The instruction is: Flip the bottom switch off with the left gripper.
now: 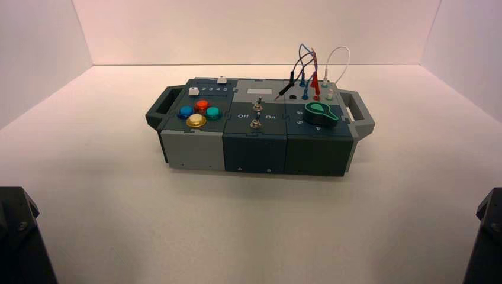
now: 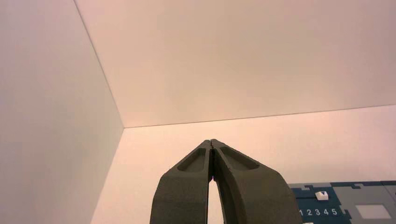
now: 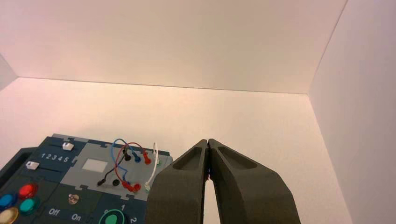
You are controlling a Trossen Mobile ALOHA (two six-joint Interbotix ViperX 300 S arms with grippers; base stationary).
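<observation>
The bottom switch (image 1: 256, 123) is a tiny silver toggle on the dark middle panel of the box (image 1: 254, 155), nearer the front than its twin (image 1: 258, 105). The white words Off and On sit to either side of it. My left gripper (image 2: 211, 141) is shut with its tips touching and nothing between them. It hovers far from the box, whose corner with a white slider (image 2: 321, 195) shows in the left wrist view. The left arm (image 1: 18, 236) is parked at the near left. The bottom switch does not show in either wrist view.
My right gripper (image 3: 208, 140) is shut and empty, with the right arm (image 1: 488, 236) parked at the near right. The box carries coloured push buttons (image 1: 196, 120), a green knob (image 1: 321, 112), looped wires (image 1: 308, 71) and end handles (image 1: 161, 109). White walls enclose the table.
</observation>
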